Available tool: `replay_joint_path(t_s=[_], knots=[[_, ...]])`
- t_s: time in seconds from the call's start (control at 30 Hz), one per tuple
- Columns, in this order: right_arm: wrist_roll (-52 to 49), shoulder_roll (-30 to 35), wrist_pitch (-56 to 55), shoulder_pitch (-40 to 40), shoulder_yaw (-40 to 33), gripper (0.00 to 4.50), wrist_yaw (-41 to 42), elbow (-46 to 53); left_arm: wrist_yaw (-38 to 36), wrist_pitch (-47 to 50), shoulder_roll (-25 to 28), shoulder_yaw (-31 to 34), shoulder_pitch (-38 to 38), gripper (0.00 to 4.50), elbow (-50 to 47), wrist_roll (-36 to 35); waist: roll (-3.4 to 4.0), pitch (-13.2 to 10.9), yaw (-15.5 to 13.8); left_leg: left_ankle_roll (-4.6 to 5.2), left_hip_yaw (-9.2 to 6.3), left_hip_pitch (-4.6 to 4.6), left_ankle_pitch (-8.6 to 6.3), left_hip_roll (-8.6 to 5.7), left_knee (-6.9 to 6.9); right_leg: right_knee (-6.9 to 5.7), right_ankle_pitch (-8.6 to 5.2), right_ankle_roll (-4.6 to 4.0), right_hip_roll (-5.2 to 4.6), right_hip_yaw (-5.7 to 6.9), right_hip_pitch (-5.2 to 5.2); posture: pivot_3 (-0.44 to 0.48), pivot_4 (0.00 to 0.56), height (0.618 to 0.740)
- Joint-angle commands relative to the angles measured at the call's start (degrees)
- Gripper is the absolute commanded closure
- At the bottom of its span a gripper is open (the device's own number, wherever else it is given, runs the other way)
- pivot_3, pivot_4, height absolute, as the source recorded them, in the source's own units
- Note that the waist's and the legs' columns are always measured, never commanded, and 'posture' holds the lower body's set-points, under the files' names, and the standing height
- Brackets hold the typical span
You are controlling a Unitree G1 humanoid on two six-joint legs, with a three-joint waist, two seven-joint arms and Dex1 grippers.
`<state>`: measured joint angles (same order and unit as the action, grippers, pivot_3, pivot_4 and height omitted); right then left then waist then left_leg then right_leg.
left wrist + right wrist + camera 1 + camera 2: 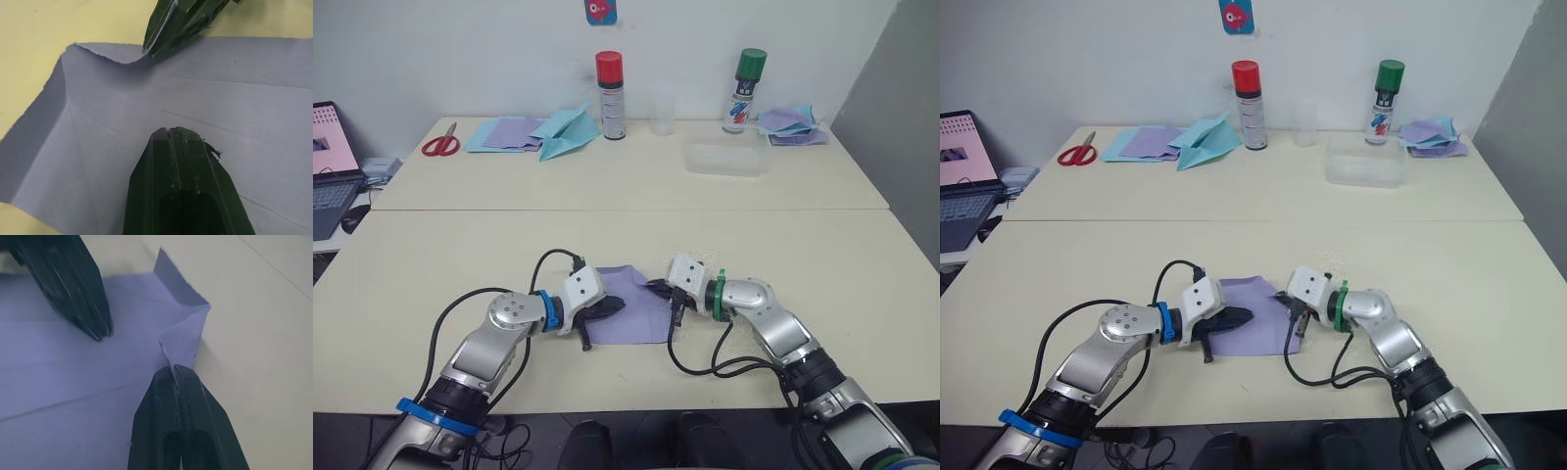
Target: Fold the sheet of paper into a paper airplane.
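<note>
The sheet of paper (pixel 634 311) is a lavender, creased rectangle lying mostly flat on the near table between my two grippers; it does not have the shape of a paper airplane. My left gripper (pixel 615 305) is shut, its fingertips (pixel 171 134) resting on the sheet's left part. Opposite it, my right gripper (pixel 658 290) is shut on the sheet's right edge, and a thin lip of paper (pixel 166 355) stands up between its fingers. Near that pinch one corner (pixel 182 289) curls up off the table.
On the far table lie a light-blue paper airplane (pixel 566 132), red scissors (pixel 440 145), piles of sheets (pixel 509 132) (pixel 793 125), two spray cans (pixel 610 81) (pixel 744 90), a clear cup (pixel 662 115) and a clear container (pixel 726 157). A laptop (pixel 328 166) stands far left.
</note>
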<state>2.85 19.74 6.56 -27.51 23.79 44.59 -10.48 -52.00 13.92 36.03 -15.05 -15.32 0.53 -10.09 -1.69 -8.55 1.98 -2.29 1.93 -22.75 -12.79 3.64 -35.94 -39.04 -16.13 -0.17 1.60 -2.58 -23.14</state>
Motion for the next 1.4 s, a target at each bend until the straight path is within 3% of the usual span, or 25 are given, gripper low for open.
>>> replay_joint_path(t_s=[0.03,0.23,0.57,0.83,1.37,1.4], knots=[[1.9,-0.6,-1.0,-1.0,0.5,4.47,-0.4,-1.0,1.7,2.6,1.5,-0.4,1.8,4.50,4.6,4.2,-0.02,0.0,0.0,0.00,-0.01,0.00,0.00,0.01,0.00,0.00,0.00,-0.01,0.00,0.00,0.00,0.000,0.150,0.740],[4.1,-2.3,0.5,-3.7,-0.1,4.47,-1.6,-3.9,1.9,2.6,1.4,-0.3,1.9,4.50,4.3,4.1,-0.01,0.0,0.0,0.00,-0.01,0.01,0.00,0.02,-0.01,-0.02,0.04,-0.06,0.02,-0.01,0.00,0.000,0.150,0.740],[4.0,-2.6,3.4,-4.1,2.0,4.47,4.1,-3.9,1.8,2.6,1.5,0.5,1.6,4.50,4.1,3.4,-0.01,0.0,0.0,0.00,-0.01,0.02,0.00,0.02,-0.01,-0.02,0.04,-0.07,0.04,-0.01,0.01,0.000,0.150,0.740],[5.5,-2.2,4.4,-5.5,2.1,4.47,3.9,-5.8,1.0,11.7,-4.0,8.7,-6.9,4.50,2.3,-8.2,-0.07,-0.1,0.0,0.00,-0.04,-0.09,0.00,0.05,-0.03,-0.03,0.05,-0.08,0.23,0.07,-0.07,0.000,0.150,0.740],[5.6,-1.9,4.9,-4.7,2.0,4.47,4.5,-3.6,1.1,2.7,-13.8,0.7,-17.0,4.50,20.0,2.9,-0.10,-0.1,0.0,0.00,0.01,-0.15,0.00,0.00,-0.04,0.01,0.05,-0.08,0.29,0.01,-0.06,0.000,0.150,0.740],[5.3,-1.8,5.2,-4.5,2.1,4.30,5.1,-3.0,0.9,2.4,-13.8,0.1,-17.4,4.50,20.8,3.8,-0.10,-0.1,0.0,0.00,0.01,-0.16,0.00,0.00,-0.03,0.02,0.05,-0.08,0.30,0.01,-0.06,0.000,0.150,0.740]])
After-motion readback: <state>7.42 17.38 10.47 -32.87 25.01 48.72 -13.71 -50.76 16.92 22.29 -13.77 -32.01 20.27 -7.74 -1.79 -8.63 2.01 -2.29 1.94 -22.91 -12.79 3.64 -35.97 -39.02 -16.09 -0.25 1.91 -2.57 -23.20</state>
